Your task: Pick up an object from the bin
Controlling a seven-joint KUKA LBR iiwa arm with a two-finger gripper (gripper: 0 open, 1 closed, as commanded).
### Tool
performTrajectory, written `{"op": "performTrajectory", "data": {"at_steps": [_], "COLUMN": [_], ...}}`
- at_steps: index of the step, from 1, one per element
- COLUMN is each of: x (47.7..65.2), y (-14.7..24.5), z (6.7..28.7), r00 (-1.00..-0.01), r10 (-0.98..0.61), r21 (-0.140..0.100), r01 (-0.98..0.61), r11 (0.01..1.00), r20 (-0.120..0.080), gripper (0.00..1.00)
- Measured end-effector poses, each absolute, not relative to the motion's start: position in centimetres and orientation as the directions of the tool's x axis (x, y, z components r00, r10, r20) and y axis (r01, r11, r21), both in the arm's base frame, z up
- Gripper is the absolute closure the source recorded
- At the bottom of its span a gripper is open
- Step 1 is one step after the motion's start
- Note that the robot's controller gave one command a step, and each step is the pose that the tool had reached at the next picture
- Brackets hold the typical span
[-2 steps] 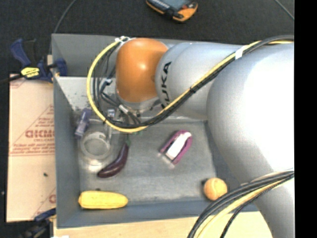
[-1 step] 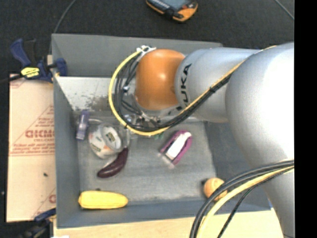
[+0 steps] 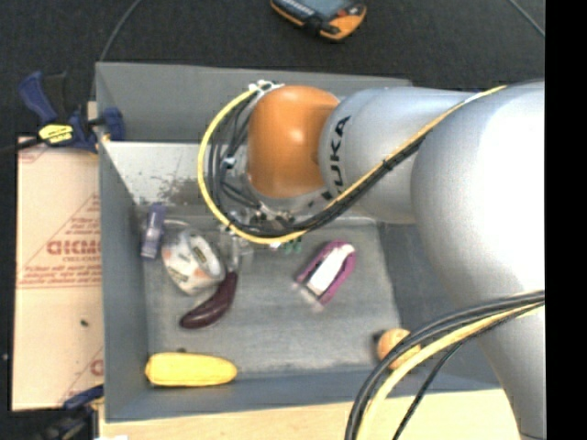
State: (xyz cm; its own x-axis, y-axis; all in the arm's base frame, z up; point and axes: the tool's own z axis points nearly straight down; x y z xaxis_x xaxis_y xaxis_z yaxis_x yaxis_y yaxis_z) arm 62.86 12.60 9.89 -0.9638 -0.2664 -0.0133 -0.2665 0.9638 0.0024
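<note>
My gripper (image 3: 260, 227) reaches down under the wrist at the middle of the bin, and most of it is hidden. Just to its left lies a clear plastic bottle (image 3: 188, 258) with a purple cap, on its side. A dark purple eggplant-shaped toy (image 3: 210, 305) lies below the gripper's lower left, its upper tip close to the gripper. To the right of the gripper rests a purple and white block-like thing (image 3: 326, 271), apart from it.
A yellow corn-like toy (image 3: 190, 370) lies along the bin's near wall at the lower left. A small orange thing (image 3: 392, 342) sits by the near right corner, partly behind cables. The arm covers the bin's right side.
</note>
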Motion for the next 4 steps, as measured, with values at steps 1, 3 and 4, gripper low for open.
{"op": "performTrajectory", "data": {"at_steps": [1,3,4], "x": [59.5,55.2,62.8], "y": [16.6,13.8,12.9], "z": [7.2,7.1,7.4], "r00": [-0.946,-0.711,-0.894], "r10": [-0.323,-0.703,-0.447], "r21": [-0.012,-0.015,-0.006], "r01": [-0.322,-0.702,-0.447], "r11": [0.947,0.712,0.894], "r20": [-0.019,-0.016,-0.031], "gripper": [1.0,1.0,1.0]}}
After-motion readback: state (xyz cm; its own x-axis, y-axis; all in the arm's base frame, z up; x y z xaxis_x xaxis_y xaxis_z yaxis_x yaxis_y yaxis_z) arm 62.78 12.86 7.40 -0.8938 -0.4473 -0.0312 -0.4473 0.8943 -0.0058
